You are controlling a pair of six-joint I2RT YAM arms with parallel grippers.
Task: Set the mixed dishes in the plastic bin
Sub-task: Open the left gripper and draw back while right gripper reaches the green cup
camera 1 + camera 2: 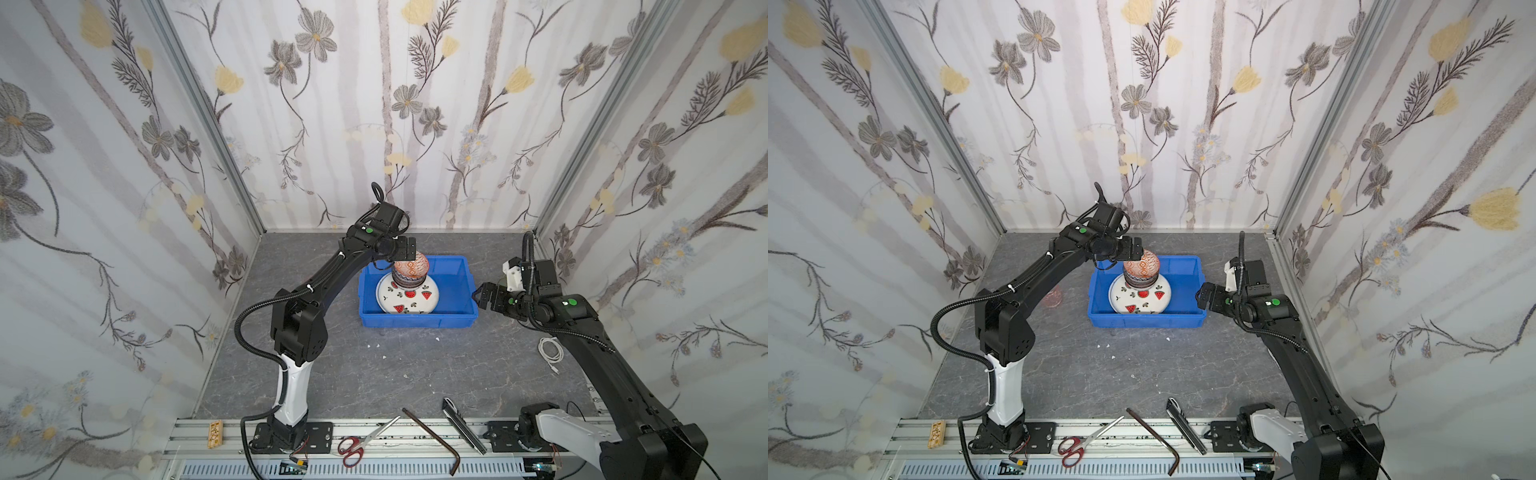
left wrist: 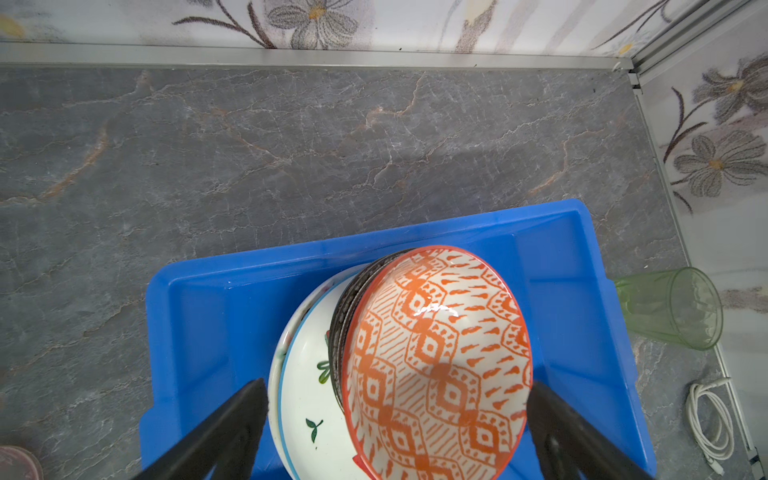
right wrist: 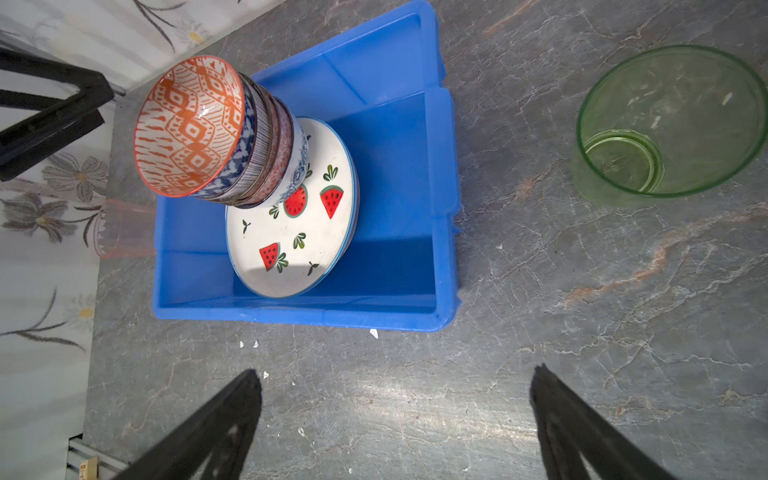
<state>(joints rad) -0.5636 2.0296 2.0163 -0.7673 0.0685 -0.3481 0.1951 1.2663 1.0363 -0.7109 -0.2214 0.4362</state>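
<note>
Orange-patterned ceramic bowl [image 2: 436, 365] is stacked atop small bowls [image 3: 266, 158] on a white watermelon-print plate [image 3: 291, 249] in the bright blue plastic bin [image 1: 415, 321]; left fingers [image 2: 232, 428] are spread open around it, right fingers [image 3: 224, 424] open, right of the bin.

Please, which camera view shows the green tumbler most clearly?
The right wrist view: the green tumbler stands upright on the table outside the blue bin, its rim and base both clear. The left wrist view shows it smaller, near the frame's edge. Neither top view shows it; the right arm probably hides it.
</note>
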